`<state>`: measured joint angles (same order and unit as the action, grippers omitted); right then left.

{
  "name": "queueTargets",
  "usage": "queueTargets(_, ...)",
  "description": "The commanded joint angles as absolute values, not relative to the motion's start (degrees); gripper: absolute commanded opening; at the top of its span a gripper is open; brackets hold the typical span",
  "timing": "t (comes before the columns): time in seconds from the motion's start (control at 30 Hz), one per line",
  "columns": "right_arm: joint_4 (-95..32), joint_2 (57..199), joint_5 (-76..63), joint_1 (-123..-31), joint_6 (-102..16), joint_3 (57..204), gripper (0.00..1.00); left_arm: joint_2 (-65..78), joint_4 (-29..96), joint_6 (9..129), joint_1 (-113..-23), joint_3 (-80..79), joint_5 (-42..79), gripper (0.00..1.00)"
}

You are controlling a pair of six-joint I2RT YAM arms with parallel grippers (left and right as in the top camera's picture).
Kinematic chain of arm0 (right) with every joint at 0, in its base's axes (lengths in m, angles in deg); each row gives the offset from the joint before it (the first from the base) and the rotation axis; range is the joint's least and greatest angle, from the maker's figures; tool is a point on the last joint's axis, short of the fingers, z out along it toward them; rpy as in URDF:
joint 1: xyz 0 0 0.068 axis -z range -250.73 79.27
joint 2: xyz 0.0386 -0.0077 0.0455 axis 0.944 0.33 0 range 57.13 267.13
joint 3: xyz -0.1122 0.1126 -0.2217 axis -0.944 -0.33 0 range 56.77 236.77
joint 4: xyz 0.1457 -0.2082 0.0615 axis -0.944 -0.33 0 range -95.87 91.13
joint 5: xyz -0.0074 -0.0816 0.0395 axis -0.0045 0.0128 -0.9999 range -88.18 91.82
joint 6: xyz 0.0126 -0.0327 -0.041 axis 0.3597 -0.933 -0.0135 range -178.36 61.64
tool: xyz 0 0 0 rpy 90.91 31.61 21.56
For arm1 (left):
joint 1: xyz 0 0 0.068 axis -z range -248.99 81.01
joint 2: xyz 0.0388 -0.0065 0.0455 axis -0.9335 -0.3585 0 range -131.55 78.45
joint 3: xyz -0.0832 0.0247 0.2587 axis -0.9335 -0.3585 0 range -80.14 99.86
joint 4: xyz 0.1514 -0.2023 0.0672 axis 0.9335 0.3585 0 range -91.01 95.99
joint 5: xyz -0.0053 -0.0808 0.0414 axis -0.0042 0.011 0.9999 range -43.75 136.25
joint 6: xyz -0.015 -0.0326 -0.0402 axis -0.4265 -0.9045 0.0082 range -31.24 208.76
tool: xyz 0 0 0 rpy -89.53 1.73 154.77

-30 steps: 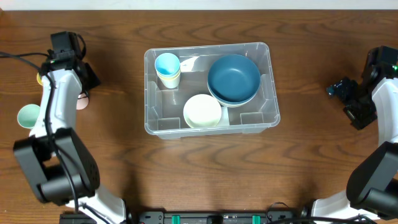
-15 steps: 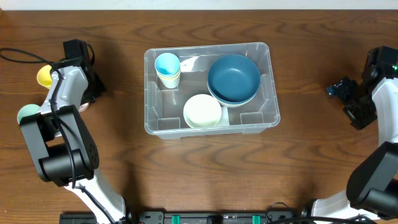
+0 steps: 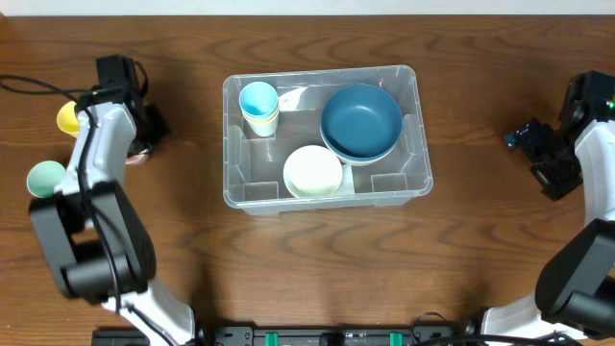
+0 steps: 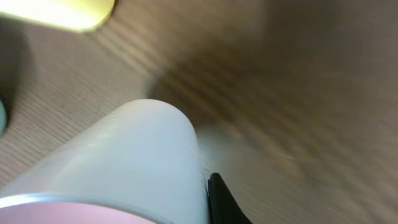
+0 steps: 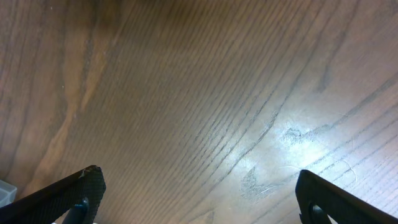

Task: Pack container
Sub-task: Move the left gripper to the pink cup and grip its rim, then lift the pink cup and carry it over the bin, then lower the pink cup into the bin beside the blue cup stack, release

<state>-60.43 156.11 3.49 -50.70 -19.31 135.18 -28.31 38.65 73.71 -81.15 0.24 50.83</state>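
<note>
Left fingers (image 4: 217, 202) clamp a pink-rimmed cup (image 4: 124, 162) near the left edge of the surface (image 3: 288, 279). Right fingers (image 5: 87, 190) stand wide apart near the right edge. The container (image 3: 245, 187) sits at centre.

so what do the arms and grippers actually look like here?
Same build: left arm and right arm have white rounded links between bulky black joint housings. Left gripper and right gripper are black. A thin black cable trails off near the left arm; a small green light sits on the right arm.
</note>
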Motion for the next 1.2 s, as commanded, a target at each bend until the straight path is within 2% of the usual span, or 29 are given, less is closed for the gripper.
queueTargets(0.0, -60.38, 156.04, 3.73, -50.53, -18.55, 135.38, 0.99, -19.35, 38.74, 73.40, -78.22, 1.29, 49.22, 0.06)
queueTargets(0.33, -60.38, 156.04, 3.73, -50.53, -18.55, 135.38, 0.99, -0.77, 33.27, 75.44, -62.42, 1.34, 49.19, 0.06)
queueTargets(0.67, -60.38, 156.04, 3.73, -50.53, -18.55, 135.40, 0.99, -4.55, 20.86, 87.13, -42.93, 1.31, 49.24, 0.06)
queueTargets(0.87, -60.38, 156.04, 3.73, -50.53, -18.55, 135.40, 0.99, -11.09, 18.32, 89.62, -39.87, 1.31, 54.33, 0.06)
queueTargets(1.17, -60.38, 156.04, 3.71, -50.53, -18.55, 135.40, 0.99, -19.15, 20.38, 89.58, -39.84, 1.31, 54.40, 0.06)
